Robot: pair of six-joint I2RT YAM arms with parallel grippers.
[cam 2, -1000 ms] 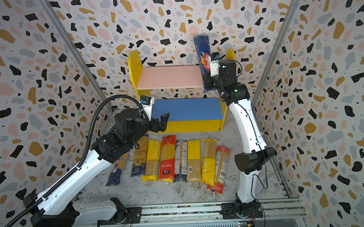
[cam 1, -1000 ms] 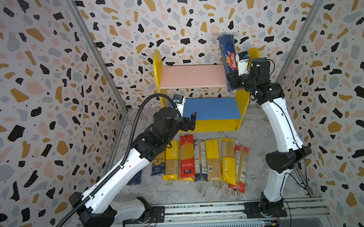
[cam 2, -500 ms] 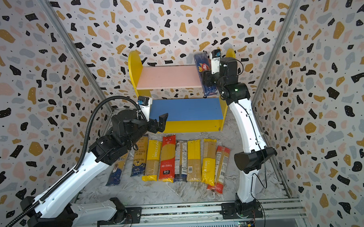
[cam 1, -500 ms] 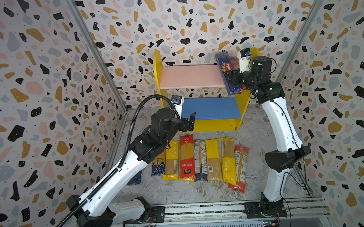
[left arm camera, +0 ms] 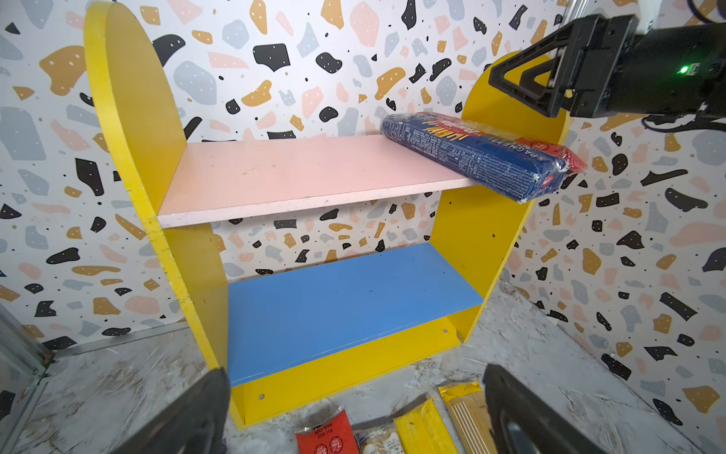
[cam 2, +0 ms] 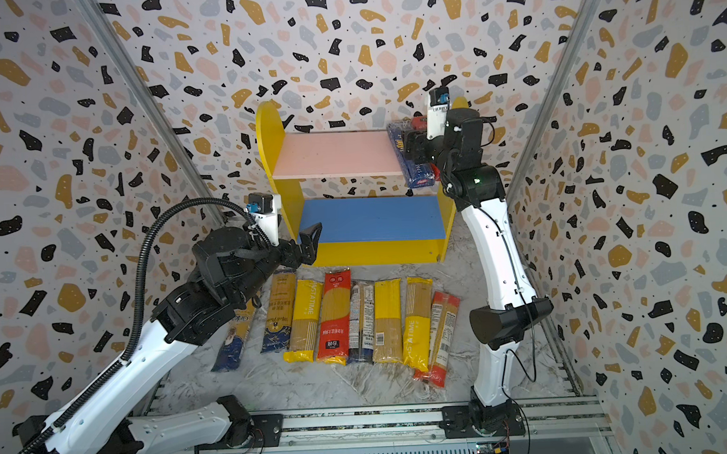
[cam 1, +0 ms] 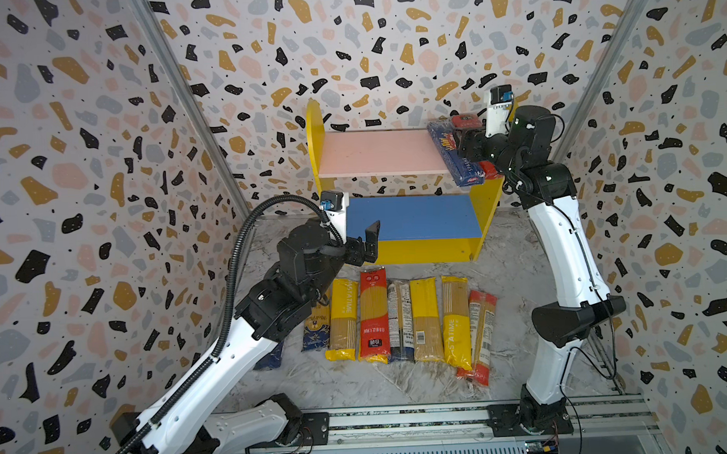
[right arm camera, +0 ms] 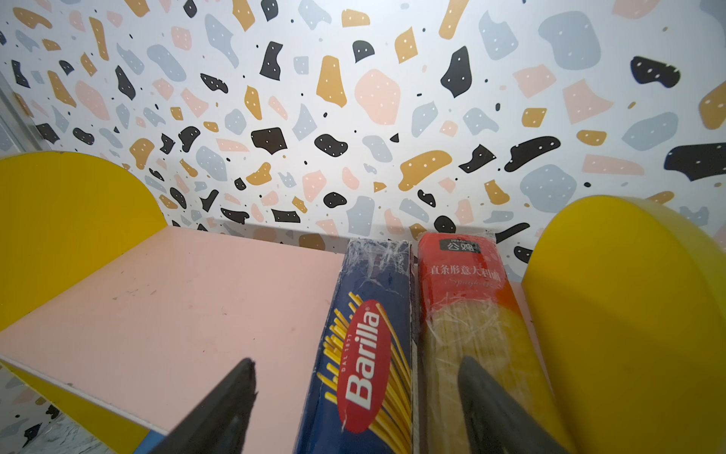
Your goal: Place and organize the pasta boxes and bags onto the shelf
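Since a second earlier the dark blue Barilla packet (cam 1: 459, 156) had gone from standing on end in the right gripper (right arm camera: 357, 367) to lying flat on the pink upper board (cam 1: 376, 152) of the shelf (cam 1: 314, 125); the jaws, then clamped on it, now stood spread, one finger over bare pink board and the other above the red packet (right arm camera: 463, 298) lying just beside it against the yellow side panel; nothing was held. In the left wrist view both packets lay front to back at the right end of the board, their near ends overhanging its front edge. The left gripper (cam 1: 364, 244) hung wide and empty before the blue lower board (cam 1: 411, 216), above the far end of the row of packets (cam 1: 423, 317) on the table (cam 1: 513, 264); eight lay there, as far as I could count, so the job looked barely begun.

The step in hand, I judged, was release and withdrawal; done well, the right gripper would keep its jaws wide and rise straight off, not sideways, so that neither finger dragged the slippery film; with the overhang, any backward tug could tip the packet off the edge; a light push toward the wall might seat it better, tight against the red one to save room.
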